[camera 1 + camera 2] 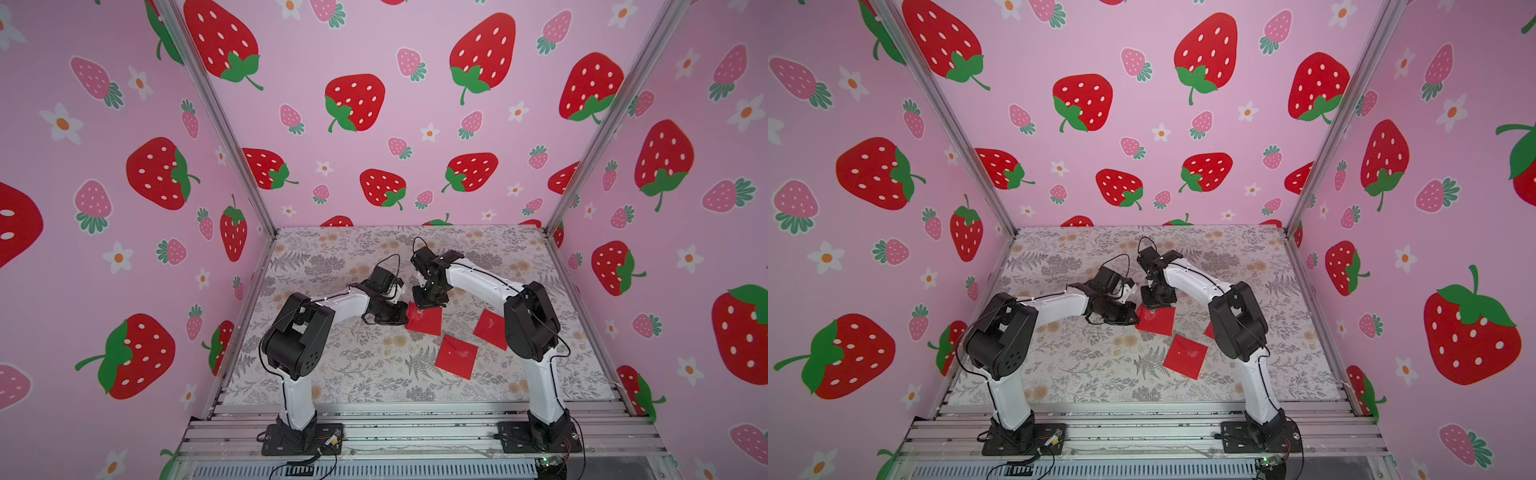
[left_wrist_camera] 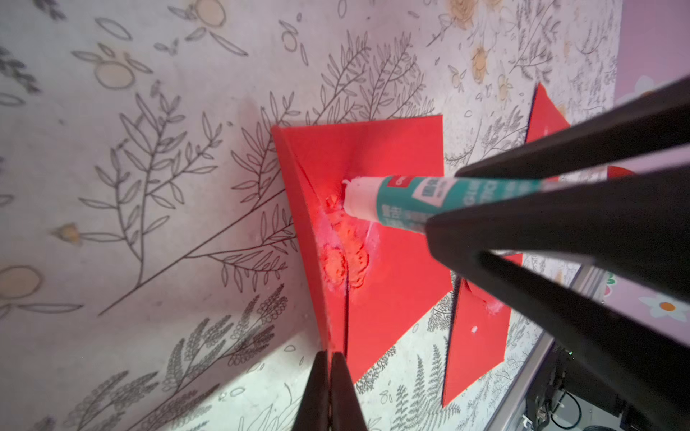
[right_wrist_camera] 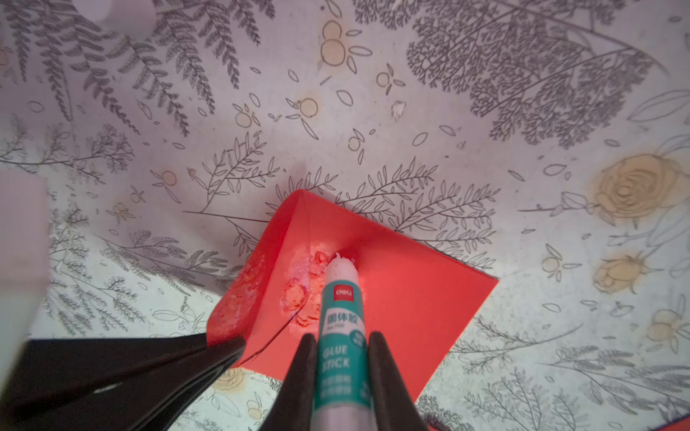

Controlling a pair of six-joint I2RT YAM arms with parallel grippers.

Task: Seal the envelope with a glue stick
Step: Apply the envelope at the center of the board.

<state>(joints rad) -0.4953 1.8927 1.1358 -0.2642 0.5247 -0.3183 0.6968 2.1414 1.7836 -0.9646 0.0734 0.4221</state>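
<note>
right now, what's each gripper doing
Left gripper: shut, pinching the red envelope's flap.
Right gripper: shut on the glue stick.

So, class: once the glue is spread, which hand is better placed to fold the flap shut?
Probably the left hand: it is shut on the edge of the raised flap and could lay it down. The right hand is busy, shut on the glue stick, whose tip touches the envelope.
</note>
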